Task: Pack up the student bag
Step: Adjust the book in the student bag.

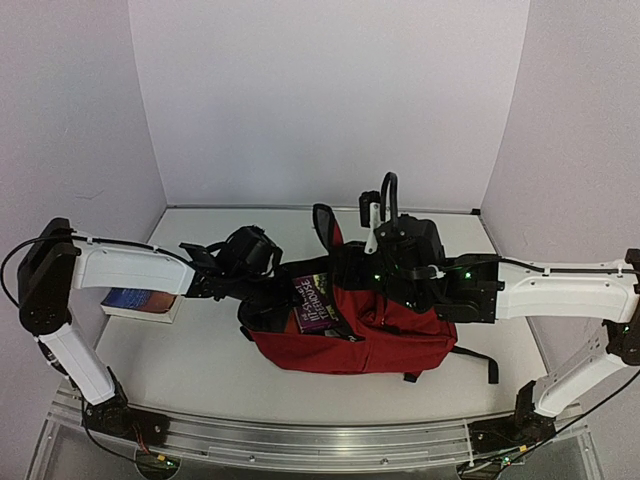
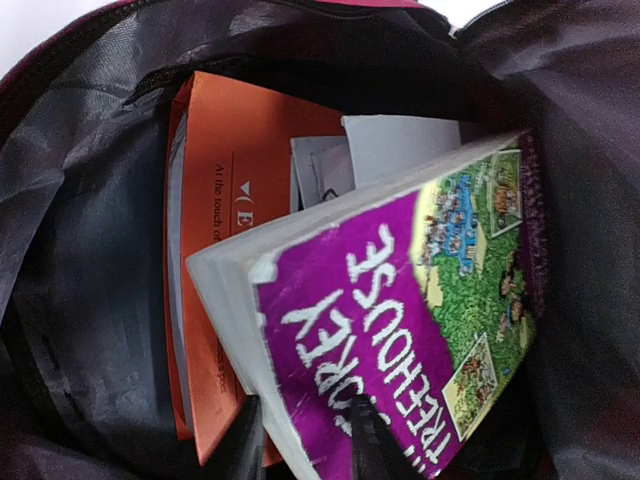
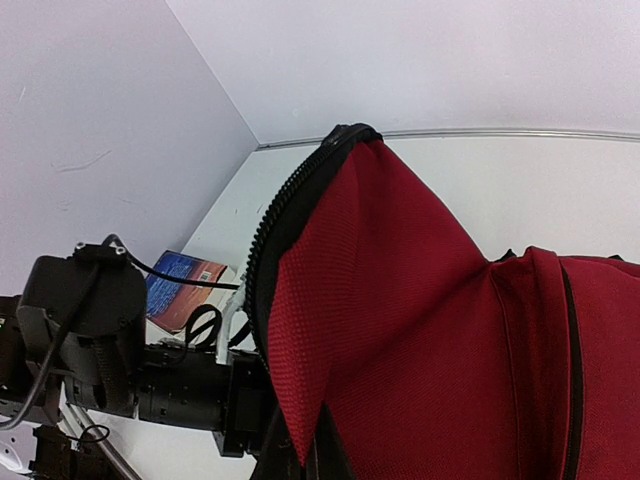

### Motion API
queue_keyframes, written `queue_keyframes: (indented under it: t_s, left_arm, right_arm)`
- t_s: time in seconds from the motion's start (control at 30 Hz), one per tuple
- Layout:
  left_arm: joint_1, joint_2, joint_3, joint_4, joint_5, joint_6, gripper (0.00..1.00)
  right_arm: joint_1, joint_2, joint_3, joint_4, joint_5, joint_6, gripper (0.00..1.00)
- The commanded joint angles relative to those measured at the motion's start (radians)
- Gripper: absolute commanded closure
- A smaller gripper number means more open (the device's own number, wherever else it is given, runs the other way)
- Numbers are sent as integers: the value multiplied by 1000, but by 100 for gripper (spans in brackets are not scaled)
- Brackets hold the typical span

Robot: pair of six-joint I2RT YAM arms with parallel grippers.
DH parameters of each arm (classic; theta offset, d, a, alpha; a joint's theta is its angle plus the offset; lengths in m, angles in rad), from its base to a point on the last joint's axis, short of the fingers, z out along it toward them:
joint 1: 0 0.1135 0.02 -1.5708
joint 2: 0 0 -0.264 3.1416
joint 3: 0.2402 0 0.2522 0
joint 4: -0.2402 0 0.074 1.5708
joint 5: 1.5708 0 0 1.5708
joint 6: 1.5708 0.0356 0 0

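A dark red student bag (image 1: pixel 380 335) lies on its side in the middle of a white bench (image 1: pixel 200 370), its open mouth facing left; two white robot arms reach in, one from each side.

The right end effector (image 3: pixel 300 460) is closed tight on the bag's red top flap (image 3: pixel 400 300), pinching the fabric and holding it up so the mouth gapes; a black zip (image 3: pixel 275 215) runs along the raised edge of the flap.

The left end effector (image 2: pixel 308 445) sits at the mouth of the bag; its two dark fingers stand partly apart, one on each side of the near corner of a purple paperback (image 2: pixel 400 330) with "TREEHOUSE" in white letters on its cover; whether they press on the book or only straddle it cannot be told.

The paperback lies tilted, partly inside the bag, against the grey lining (image 2: pixel 90 250); behind it, deeper in, an orange booklet (image 2: pixel 250 160) stands on edge; white papers (image 2: pixel 400 145) show between the two, to the right of the booklet.

On the bench well to the left of the bag, under the left arm, lies a blue-covered book (image 1: pixel 135 300), apart from everything else.
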Motion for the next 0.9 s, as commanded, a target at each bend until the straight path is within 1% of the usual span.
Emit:
queue_keyframes:
  t_s: [0.0, 0.1, 0.23, 0.5, 0.67, 0.87]
  left_arm:
    - [-9, 61, 78, 69, 53, 18, 81]
    - [-25, 98, 117, 111, 75, 13, 89]
    - [-63, 143, 181, 166, 85, 12, 92]
    - [-119, 254, 275, 214, 129, -2, 95]
    - [-130, 260, 301, 233, 129, 2, 95]
    - [-133, 256, 302, 271, 140, -2, 95]
  right_arm:
    - [4, -28, 2, 88, 22, -1, 100]
    - [4, -26, -4, 89, 30, 1, 100]
    - [4, -25, -8, 89, 35, 2, 100]
    - [4, -60, -10, 107, 95, 12, 100]
    - [4, -101, 13, 173, 95, -29, 100]
    - [4, -85, 49, 214, 43, -77, 100]
